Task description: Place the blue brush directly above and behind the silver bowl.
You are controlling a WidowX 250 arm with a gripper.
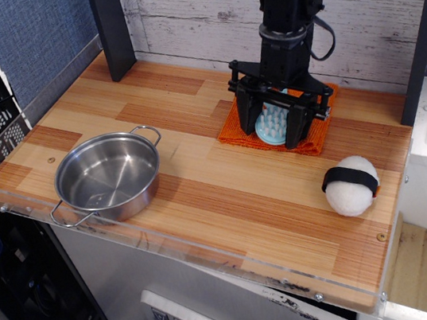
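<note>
In the single view, the gripper (277, 124) is seen in the upper right of the frame, pointed straight down over an orange cloth (233, 129). The brush (271, 122) sits between its two dark fingers, bristles facing the camera, apparently tilted up on edge. The fingers are closed in to either side of the brush, and contact looks likely — whether it is actually gripped or lifted clear of the cloth cannot be told. The bowl (108, 177) is found at lower left, well apart from the gripper. The goal spot — the bare wood just beyond the bowl's far rim — lies to the left of the brush.
</note>
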